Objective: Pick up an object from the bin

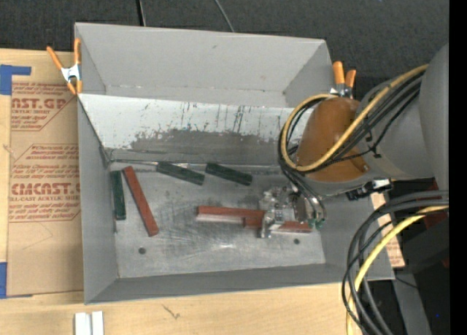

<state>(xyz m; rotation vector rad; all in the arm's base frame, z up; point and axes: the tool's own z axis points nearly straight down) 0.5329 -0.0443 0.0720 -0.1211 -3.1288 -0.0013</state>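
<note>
We saw the pincer (271,222) low in the right front part of the grey metal bin (204,63), close over the bin floor. It sat at the right end of a red flat stick (226,214). We could not tell whether the pincer was wide or narrow, nor whether it had the stick in its hold, since the metal parts blurred together there. The red flat stick lay nearly level across the view, with its left end towards the middle of the floor and its right end hidden under the pincer. Just to the right of the pincer a short red piece (295,228) showed. We could not tell whether it was the same stick carrying on or a second one.

Above the pincer the wrist wore a rounded orange cover (328,140), and yellow and black cables (292,125) looped round it. The grey arm (416,136) reached in from the right.

Further out, two dark green sticks lay near the foot of the back wall. One green stick (228,174) lay behind the pincer and to its left, and the other green stick (181,173) lay just left of that. Well apart, on the left side of the floor, a long red stick (139,201) lay slanted. A dark green bar (117,195) lay beside it along the left wall, close to it at their far ends. The bin stood on a pale wooden counter (219,315).
</note>
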